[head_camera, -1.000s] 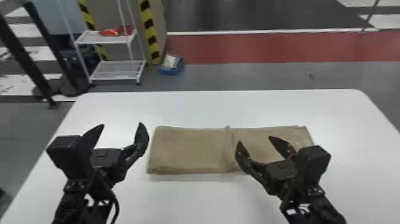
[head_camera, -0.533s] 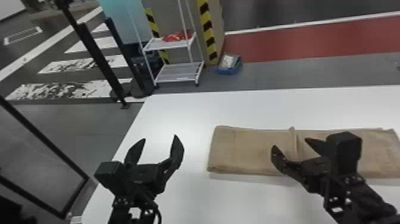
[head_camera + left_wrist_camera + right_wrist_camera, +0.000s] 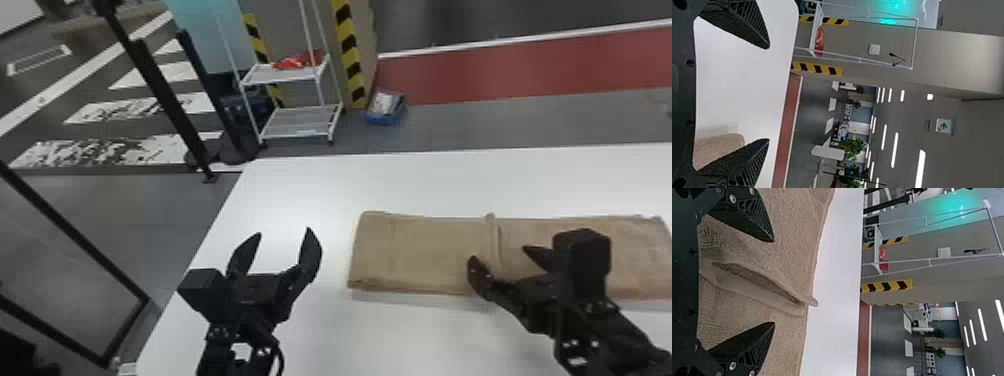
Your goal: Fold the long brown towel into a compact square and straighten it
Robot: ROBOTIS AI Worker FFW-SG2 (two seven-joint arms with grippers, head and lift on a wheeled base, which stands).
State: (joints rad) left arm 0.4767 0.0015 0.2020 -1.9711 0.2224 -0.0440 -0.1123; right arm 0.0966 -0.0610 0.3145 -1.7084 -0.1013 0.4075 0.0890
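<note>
Towel (image 3: 420, 255): long strip, seemingly part-folded; square, straightening outstanding. Left gripper (image 3: 285, 231) beside it, right gripper (image 3: 498, 252) above; both jaws spread.

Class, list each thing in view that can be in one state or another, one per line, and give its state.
Towel: spread in a long strip on the table, not yet a compact square.
Ridge in the towel: raised, running across the strip.
Left gripper: open, nothing between its fingers.
Right gripper: open, over the towel.
Blue bin: on the floor, with things in it.
</note>
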